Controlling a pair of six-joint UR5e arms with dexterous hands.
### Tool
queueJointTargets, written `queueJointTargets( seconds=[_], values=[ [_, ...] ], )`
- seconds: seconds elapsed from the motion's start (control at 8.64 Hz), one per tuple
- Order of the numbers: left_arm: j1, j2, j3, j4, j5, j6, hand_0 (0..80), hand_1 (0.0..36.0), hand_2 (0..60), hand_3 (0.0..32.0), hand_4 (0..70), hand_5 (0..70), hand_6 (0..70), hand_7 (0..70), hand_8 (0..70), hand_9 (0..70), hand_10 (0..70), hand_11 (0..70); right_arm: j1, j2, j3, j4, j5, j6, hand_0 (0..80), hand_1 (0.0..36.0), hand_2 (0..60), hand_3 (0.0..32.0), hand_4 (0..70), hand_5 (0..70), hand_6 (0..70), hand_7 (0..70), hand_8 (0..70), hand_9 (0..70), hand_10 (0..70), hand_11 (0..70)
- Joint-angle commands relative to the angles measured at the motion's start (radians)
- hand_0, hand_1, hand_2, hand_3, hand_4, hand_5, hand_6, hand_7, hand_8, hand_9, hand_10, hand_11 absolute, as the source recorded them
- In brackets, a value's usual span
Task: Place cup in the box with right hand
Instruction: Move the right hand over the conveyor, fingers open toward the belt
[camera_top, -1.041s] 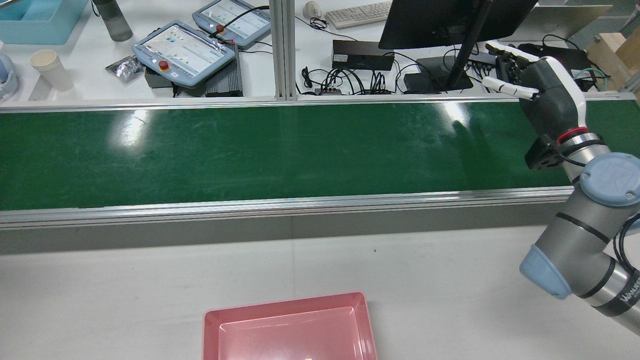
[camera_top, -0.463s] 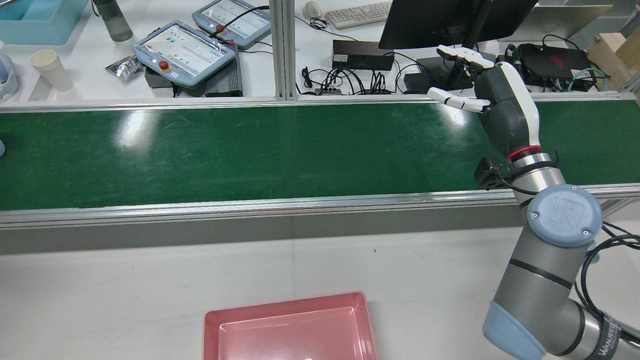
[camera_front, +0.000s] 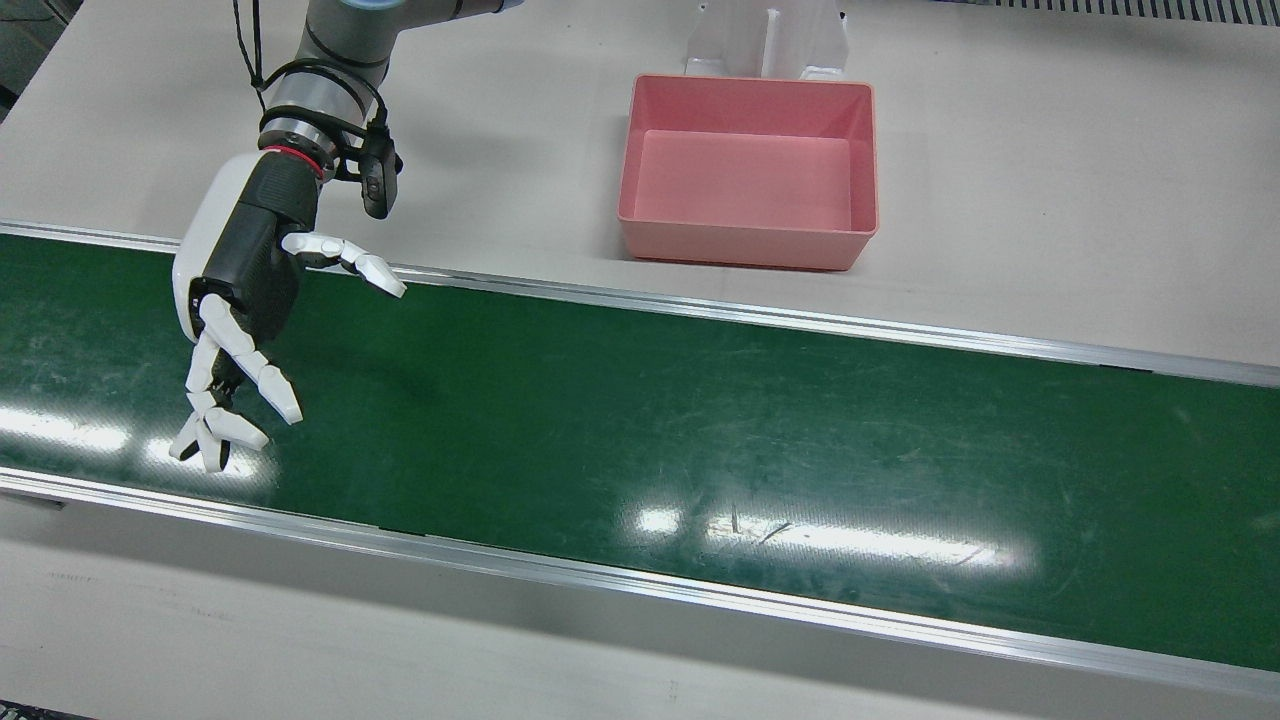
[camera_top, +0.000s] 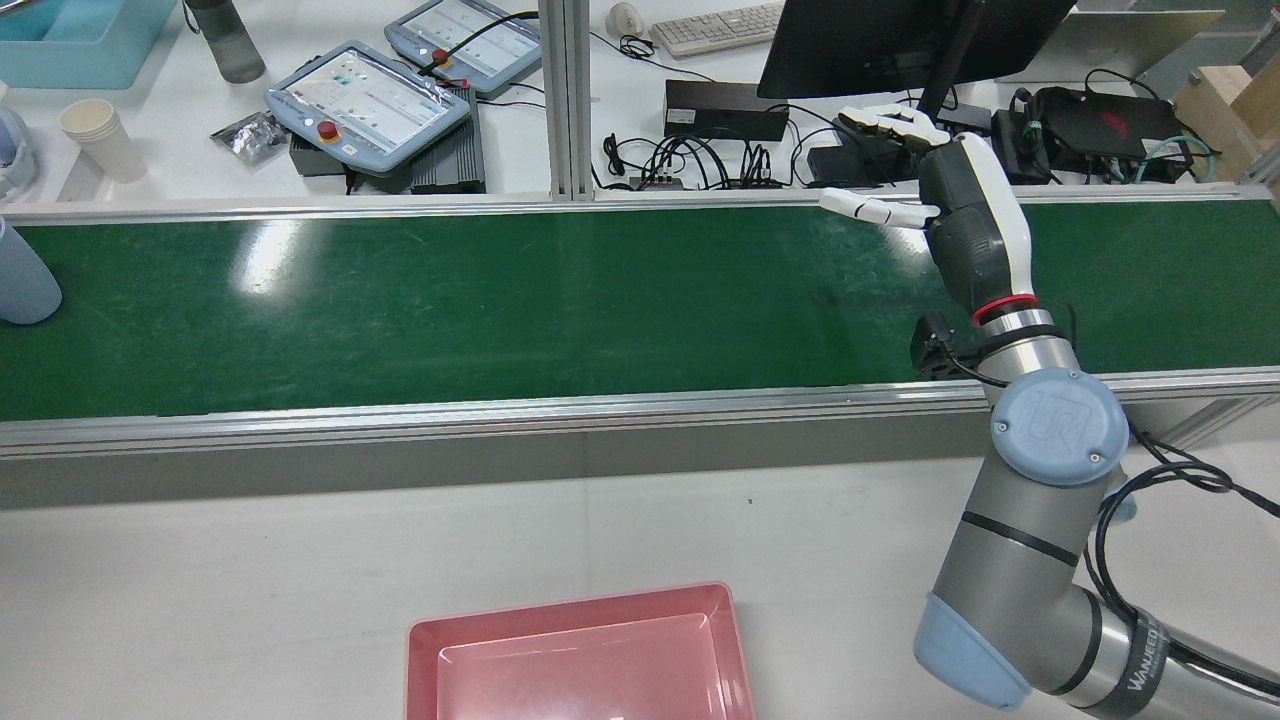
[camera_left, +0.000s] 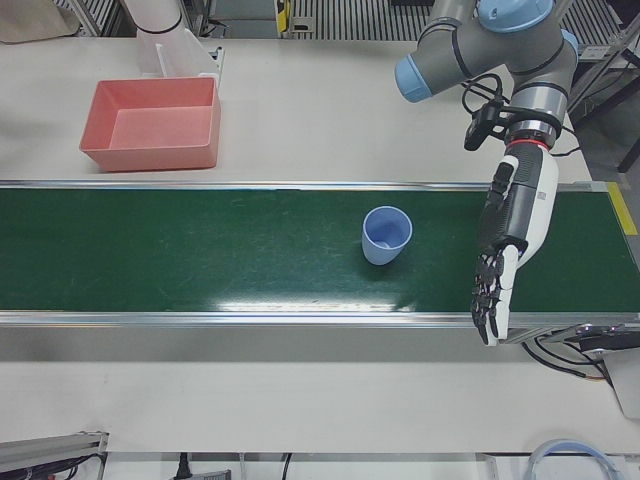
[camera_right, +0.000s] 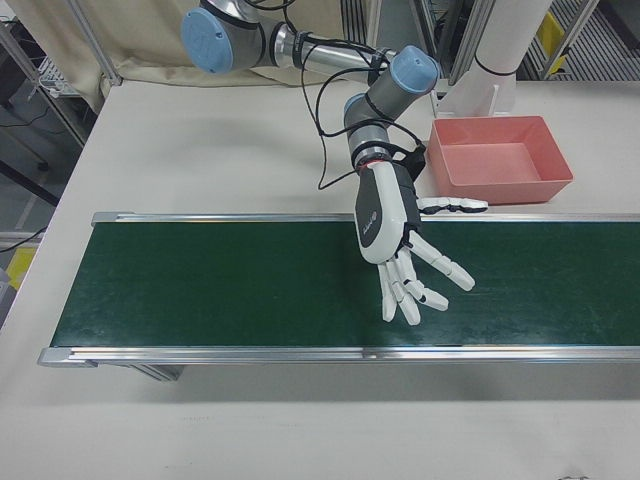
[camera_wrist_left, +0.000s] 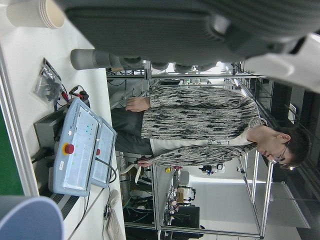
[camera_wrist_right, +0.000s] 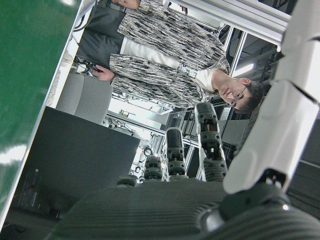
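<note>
The right hand (camera_front: 240, 300) hangs over the green belt (camera_front: 700, 420), and its white fingers (camera_front: 215, 430) are spread wide apart. It holds nothing. Its thumb sticks out to the side, toward the middle of the belt.

The blue cup (camera_left: 386, 235) stands upright on the belt, open end up, at the far end from the right hand. In the rear view only a bit of the cup (camera_top: 22, 280) shows at the left edge.

The left hand (camera_left: 510, 240) hangs over the belt just beside the cup, not touching it. Its fingers point down, a little apart, and it holds nothing.

The pink box (camera_front: 750, 170) sits on the white table (camera_front: 1050, 200), beside the belt on the robot's side.
</note>
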Motion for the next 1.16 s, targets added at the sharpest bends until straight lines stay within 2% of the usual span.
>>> queueJointTargets(
  seconds=[0.0,0.12,0.23,0.35,0.58,0.81,0.93,1.04],
  values=[
    [0.0,0.0,0.0,-0.001,0.001,0.0,0.0,0.0,0.0,0.0,0.0,0.0,0.0,0.0,0.0,0.0,0.0,0.0,-0.002,0.022,-0.049,0.011,-0.025,0.006,45.6,11.7,10.0,0.0,15.9,2.3,6.9,29.9,3.8,10.9,0.0,0.0],
    [0.0,0.0,0.0,-0.001,0.001,0.0,0.0,0.0,0.0,0.0,0.0,0.0,0.0,0.0,0.0,0.0,0.0,0.0,-0.002,0.02,-0.087,0.053,-0.025,0.02,45.4,11.6,10.3,0.0,15.6,2.4,7.0,30.2,3.8,11.1,0.0,0.0],
    [0.0,-0.002,0.002,-0.001,0.001,0.0,0.0,0.0,0.0,0.0,0.0,0.0,0.0,0.0,0.0,0.0,0.0,0.0,-0.017,0.016,-0.166,0.152,-0.027,0.072,44.8,11.9,11.8,0.0,12.3,2.5,7.1,30.4,3.4,11.0,0.0,0.0],
    [0.0,0.0,0.002,-0.001,0.001,0.0,0.0,0.0,0.0,0.0,0.0,0.0,0.0,0.0,0.0,0.0,0.0,0.0,-0.038,0.017,-0.191,0.175,-0.019,0.101,45.6,12.7,12.0,0.0,10.9,2.8,7.2,30.9,3.5,10.6,0.0,0.0],
    [0.0,-0.002,0.0,0.001,0.001,0.0,0.0,0.0,0.0,0.0,0.0,0.0,0.0,0.0,0.0,0.0,0.0,0.0,-0.045,0.016,-0.189,0.172,-0.013,0.103,45.8,13.0,11.9,0.0,9.9,2.9,7.1,30.6,3.6,10.5,0.0,0.0],
    [0.0,0.0,0.0,-0.001,-0.001,0.0,0.0,0.0,0.0,0.0,0.0,0.0,0.0,0.0,0.0,0.0,0.0,0.0,-0.045,0.016,-0.158,0.141,-0.013,0.103,47.8,16.2,12.7,0.0,14.9,3.3,7.7,33.8,3.5,11.3,0.0,0.0],
    [0.0,-0.002,0.0,-0.001,0.001,0.0,0.0,0.0,0.0,0.0,0.0,0.0,0.0,0.0,0.0,0.0,0.0,0.0,-0.045,0.014,-0.129,0.087,-0.012,0.104,48.4,17.2,12.7,0.0,13.8,3.7,7.6,33.0,3.7,11.3,0.0,0.0],
    [0.0,0.0,0.0,-0.001,-0.001,0.0,0.0,0.0,0.0,0.0,0.0,0.0,0.0,0.0,0.0,0.0,0.0,0.0,-0.039,0.011,-0.106,0.074,-0.013,0.104,48.2,16.7,12.1,0.0,12.2,3.7,7.4,31.7,3.6,11.0,0.0,0.0]
  ],
)
